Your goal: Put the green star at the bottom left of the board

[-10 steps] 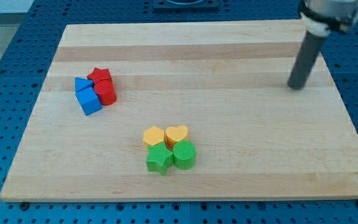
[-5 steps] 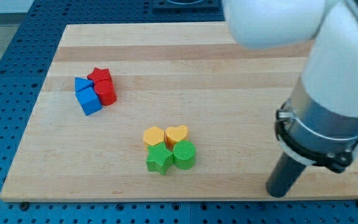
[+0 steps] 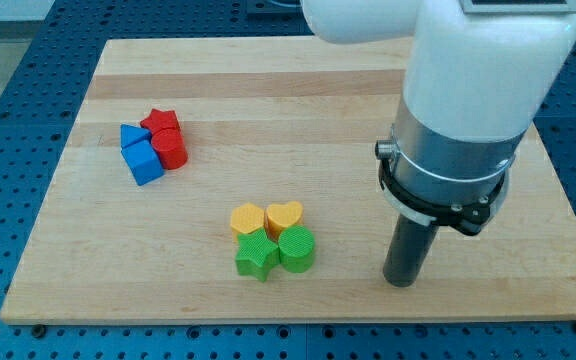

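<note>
The green star [image 3: 255,257] lies near the board's bottom middle, touching a green cylinder [image 3: 296,249] on its right. Just above them sit a yellow block [image 3: 248,219] and a yellow heart [image 3: 284,216]. My tip [image 3: 400,282] rests on the board to the right of this cluster, about a hundred pixels from the green cylinder and apart from all blocks. The arm's white body fills the view's upper right.
A second cluster sits at the view's left: a red star [image 3: 159,122], a red cylinder [image 3: 171,149] and two blue blocks [image 3: 142,157]. The wooden board [image 3: 298,100] lies on a blue perforated table.
My tip has swept from the board's upper right down to the bottom right, then moved left toward the green and yellow cluster. No block has moved.
</note>
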Robot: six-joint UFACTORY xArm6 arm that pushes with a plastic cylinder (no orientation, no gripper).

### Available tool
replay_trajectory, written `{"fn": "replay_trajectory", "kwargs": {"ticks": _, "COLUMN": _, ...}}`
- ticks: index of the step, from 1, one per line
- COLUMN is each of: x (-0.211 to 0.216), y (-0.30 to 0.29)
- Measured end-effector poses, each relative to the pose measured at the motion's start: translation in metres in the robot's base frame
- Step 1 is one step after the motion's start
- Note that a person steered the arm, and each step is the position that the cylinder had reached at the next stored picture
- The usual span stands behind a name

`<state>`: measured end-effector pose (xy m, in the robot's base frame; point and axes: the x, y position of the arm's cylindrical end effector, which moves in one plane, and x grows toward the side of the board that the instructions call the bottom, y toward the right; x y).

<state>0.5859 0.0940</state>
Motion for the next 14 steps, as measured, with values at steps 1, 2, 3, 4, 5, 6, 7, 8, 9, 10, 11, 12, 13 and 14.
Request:
{"fn": "replay_trajectory", "kwargs": {"ticks": 1, "x": -0.003, "y": -0.015}}
{"fn": "replay_trajectory", "kwargs": {"ticks": 2, "x": -0.003, "y": -0.015}}
{"fn": "replay_trajectory", "kwargs": {"ticks": 3, "x": -0.003, "y": -0.015}}
{"fn": "replay_trajectory", "kwargs": {"ticks": 4, "x": -0.003, "y": -0.021}}
{"fn": "replay_trajectory", "kwargs": {"ticks": 5, "x": -0.010, "y": -0.034}}
{"fn": "replay_trajectory", "kwargs": {"ticks": 6, "x": -0.021, "y": -0.042}}
{"fn": "replay_trajectory", "kwargs": {"ticks": 7, "x": -0.025, "y": -0.046}}
{"fn": "replay_trajectory", "kwargs": {"ticks": 8, "x": -0.025, "y": -0.051}}
{"fn": "replay_trajectory", "kwargs": {"ticks": 9, "x": -0.025, "y": -0.061}}
{"fn": "replay_trajectory", "kwargs": {"ticks": 10, "x": -0.025, "y": -0.072}}
{"fn": "replay_trajectory", "kwargs": {"ticks": 11, "x": -0.025, "y": -0.084}}
{"fn": "replay_trajectory", "kwargs": {"ticks": 12, "x": -0.025, "y": -0.090}}
{"fn": "replay_trajectory", "kwargs": {"ticks": 13, "x": -0.025, "y": -0.093}}
{"fn": "replay_trajectory", "kwargs": {"ticks": 14, "x": -0.025, "y": -0.093}}
